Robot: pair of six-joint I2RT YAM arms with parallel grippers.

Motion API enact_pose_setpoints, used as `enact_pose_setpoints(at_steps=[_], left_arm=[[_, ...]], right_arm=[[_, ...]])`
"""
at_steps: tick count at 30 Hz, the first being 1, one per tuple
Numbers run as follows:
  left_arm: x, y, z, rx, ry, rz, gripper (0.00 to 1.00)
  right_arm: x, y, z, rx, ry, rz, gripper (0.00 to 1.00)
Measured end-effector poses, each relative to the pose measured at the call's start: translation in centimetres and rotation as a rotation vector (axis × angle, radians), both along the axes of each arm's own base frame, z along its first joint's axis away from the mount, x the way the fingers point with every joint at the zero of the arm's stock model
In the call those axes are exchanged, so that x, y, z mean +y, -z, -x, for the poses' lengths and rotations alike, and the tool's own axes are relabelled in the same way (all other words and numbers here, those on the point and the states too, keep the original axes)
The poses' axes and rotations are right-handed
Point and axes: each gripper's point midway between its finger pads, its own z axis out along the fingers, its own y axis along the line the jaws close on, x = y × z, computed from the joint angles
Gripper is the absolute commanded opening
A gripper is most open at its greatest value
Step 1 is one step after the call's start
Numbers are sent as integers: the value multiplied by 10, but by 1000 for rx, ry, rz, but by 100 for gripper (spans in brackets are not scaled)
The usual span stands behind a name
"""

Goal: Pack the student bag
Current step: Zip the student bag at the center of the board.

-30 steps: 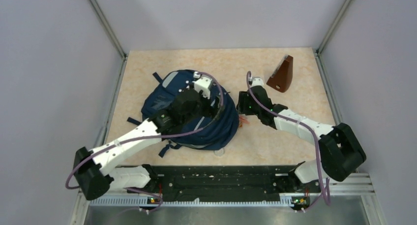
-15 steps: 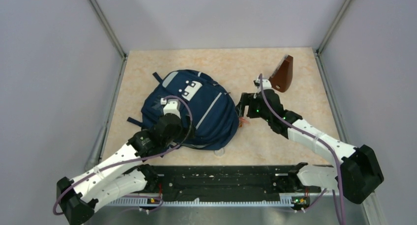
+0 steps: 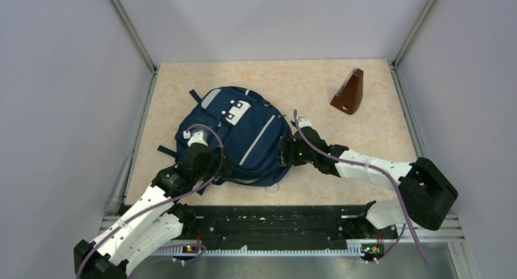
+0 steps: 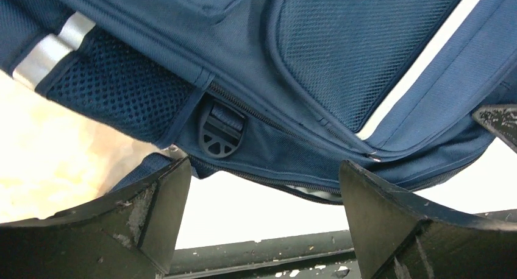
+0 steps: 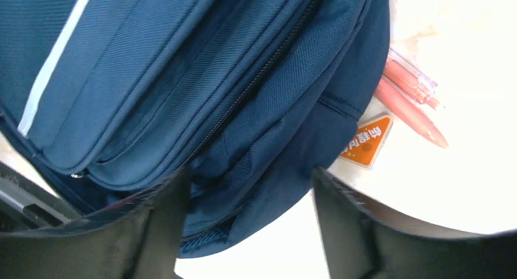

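Observation:
The student bag (image 3: 247, 130) lies flat on the table, navy with pale stripes and white patches. My left gripper (image 3: 217, 167) is open and empty at its near left edge. In the left wrist view (image 4: 263, 169) the bag (image 4: 341, 60) hangs just past the fingertips, with a zipper slit showing pale lining. My right gripper (image 3: 283, 151) is open at the bag's right edge. In the right wrist view (image 5: 250, 175) a fold of the bag (image 5: 152, 78) sits between the wide jaws, untouched as far as I can see. Orange pens (image 5: 410, 102) and an orange card (image 5: 367, 140) lie half under the bag.
A brown wedge-shaped object (image 3: 349, 94) stands at the back right of the table. A black plastic buckle (image 4: 221, 131) sits on the bag's side. The black base rail (image 3: 274, 221) runs along the near edge. Grey walls close in on three sides.
My left arm has drawn back from on top of the bag to its near left edge. My right gripper swung towards the brown object, then left and nearer to the bag's right edge.

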Motion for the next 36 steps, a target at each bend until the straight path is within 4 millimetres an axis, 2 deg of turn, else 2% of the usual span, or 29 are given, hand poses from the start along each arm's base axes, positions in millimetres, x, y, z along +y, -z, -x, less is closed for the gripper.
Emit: enact_pose_setpoints(at_steps=[2,3,5,6,10,14,17,20,24,27,30,36], left_arm=[[1,3,2,10,-11,2,96],[2,4,3,13,-17,5,96],[5,7,5,10,-30,10,95],[6,7,6,3,-38,15,95],[13,10,8,-26,-78,27,94],[13,18,7,-35,-92,41,92],[11,29,7,-28,-84,48,88],[8,40,7,-22,-72,54,77],[2,50,5,-28,-42,68,62],[-4,53,4,-40,-14,85,56],[-8,51,1,-56,4,97,42],[-9,52,0,-68,19,95,37]], right_arm=[[-1,6,-1,7,9,16,29],[-2,8,-2,10,16,20,19],[-1,8,-2,9,27,19,3],[-1,6,-4,1,34,19,0],[-4,-5,-17,-32,68,31,0],[-15,-14,-38,-44,110,30,0],[-24,-15,-56,-49,143,43,0],[-28,-12,-66,-34,149,45,0],[-29,-7,-70,-14,140,37,0],[-27,-9,-71,-10,128,33,0],[-26,-8,-73,-5,121,29,0],[-25,-7,-74,2,115,26,0]])
